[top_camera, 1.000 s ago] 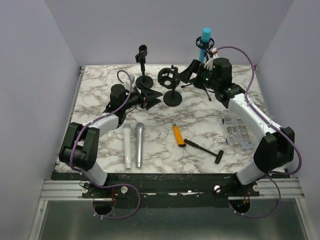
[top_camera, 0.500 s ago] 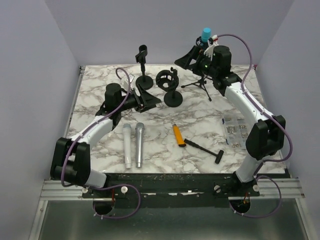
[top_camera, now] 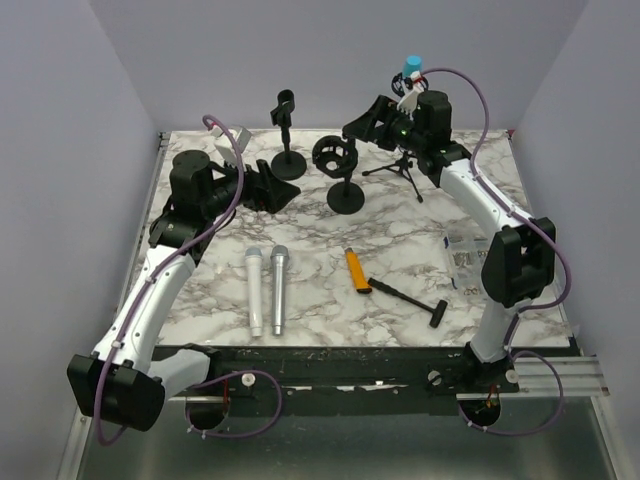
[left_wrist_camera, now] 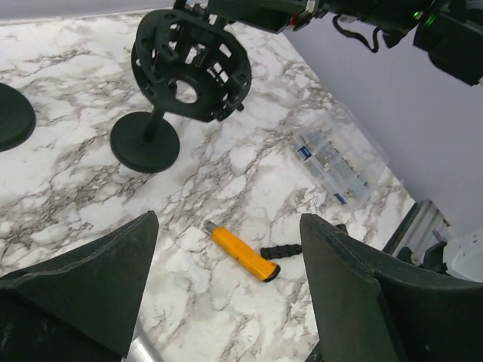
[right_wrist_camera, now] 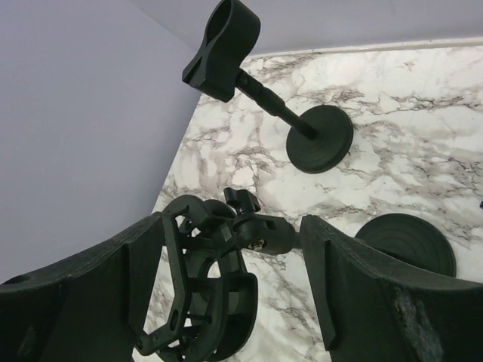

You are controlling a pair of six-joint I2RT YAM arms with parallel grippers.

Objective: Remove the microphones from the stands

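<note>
Top view: the blue microphone [top_camera: 410,70] sat in its tripod stand [top_camera: 400,165], so nothing was done yet. The right gripper [top_camera: 362,122] hung near it, empty.

Left wrist: the left gripper [left_wrist_camera: 228,222] was spread wide, holding nothing.

Right wrist: jaws apart, an empty shock mount [right_wrist_camera: 204,294] and a stand with an empty microphone clip beyond.

Microphone [top_camera: 410,68]: one unit, light blue, cylindrical with a rounded head. It is held upright in its mount, and only the upper end is seen in the top view; the lower body is hidden. Stand [top_camera: 400,165]: one unit, black, tripod type, with thin legs splayed flat on the marble table [top_camera: 300,230]. It is placed at the far right of centre, close to the back wall. The microphone is seated on top of the stand and has not been removed.
</note>
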